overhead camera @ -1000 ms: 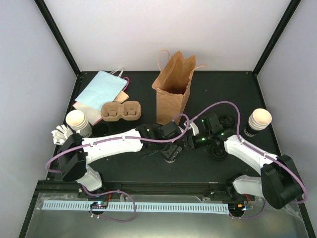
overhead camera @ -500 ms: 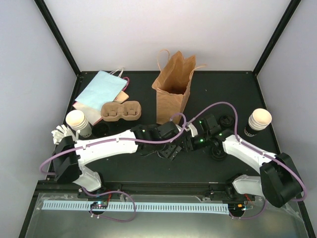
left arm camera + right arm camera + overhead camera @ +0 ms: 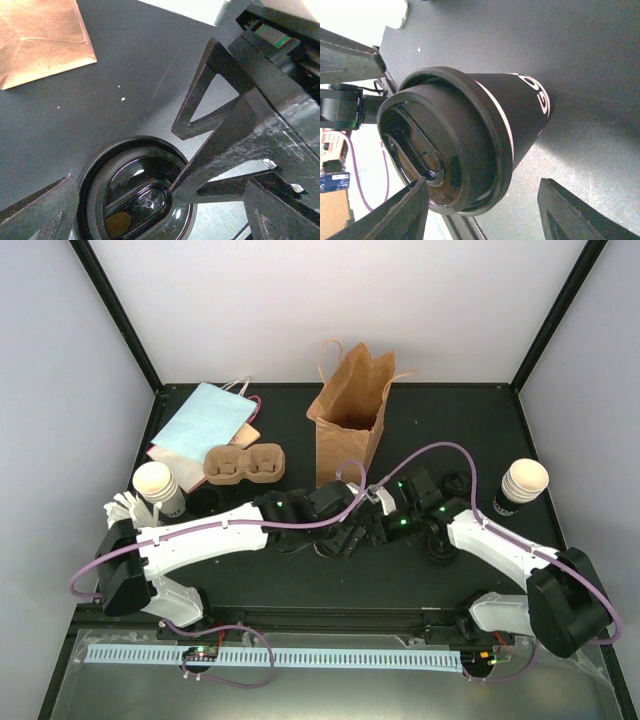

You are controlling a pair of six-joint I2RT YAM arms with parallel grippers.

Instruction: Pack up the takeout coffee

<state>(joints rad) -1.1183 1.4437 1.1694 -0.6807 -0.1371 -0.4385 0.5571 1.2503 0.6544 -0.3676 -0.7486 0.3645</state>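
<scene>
Coffee cup [image 3: 485,125], lid [image 3: 140,195] on, sits on the counter [image 3: 300,582] at six o'clock from the brown bag [image 3: 350,420], the left gripper [image 3: 130,185] spread open over its lid and the right gripper [image 3: 480,200] open around its side, so grasping seems in hand, and next the grippers must press the lid down and take the cup to the brown cup carrier.

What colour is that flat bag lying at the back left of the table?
The flat bag is pale blue; the top external view shows it best.
</scene>
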